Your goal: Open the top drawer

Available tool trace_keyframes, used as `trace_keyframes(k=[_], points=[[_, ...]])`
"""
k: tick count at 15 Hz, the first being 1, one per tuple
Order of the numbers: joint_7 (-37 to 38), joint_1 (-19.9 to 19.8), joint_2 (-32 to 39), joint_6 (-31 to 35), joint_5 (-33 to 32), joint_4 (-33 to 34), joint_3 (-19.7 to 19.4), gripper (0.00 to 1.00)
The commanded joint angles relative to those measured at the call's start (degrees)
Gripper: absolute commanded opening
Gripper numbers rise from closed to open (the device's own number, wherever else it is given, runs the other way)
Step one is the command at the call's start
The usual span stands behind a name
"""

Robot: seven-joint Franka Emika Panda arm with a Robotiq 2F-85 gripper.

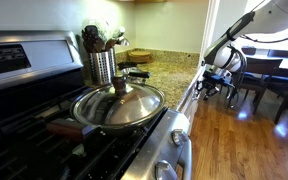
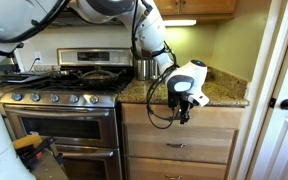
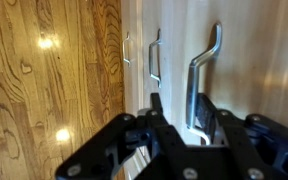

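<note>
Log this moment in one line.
phase: grasp | gripper: fingers astride handle, grip unconfirmed | top drawer: closed

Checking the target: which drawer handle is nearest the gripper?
The curved silver metal handle on the wooden top drawer, straddled by the black gripper; two other handles lie beyond.

Wood floor is shining with light spots. Dark dining chairs are standing at a dark table. Granite countertop is adjoining steel stove. Under-cabinet light is glowing on yellowish wall; white door is standing alongside.
</note>
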Motion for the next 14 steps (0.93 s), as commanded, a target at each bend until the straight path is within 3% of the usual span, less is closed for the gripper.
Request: trace_keyframes(k=[1,5,6,14], points=[[2.56,1.32,1.98,-1.29,-0.65,2.37,-1.38,0.11],[2.96,1.99,2.46,-1.10,-1.36,3.08,-1.97,0.01],[2.88,2.20,2.36,-1.33,-1.78,2.95,-2.33,0.05],[4.72,6.21,-1.60,-2.54,-8.10,-3.30,-8.92,0.05]])
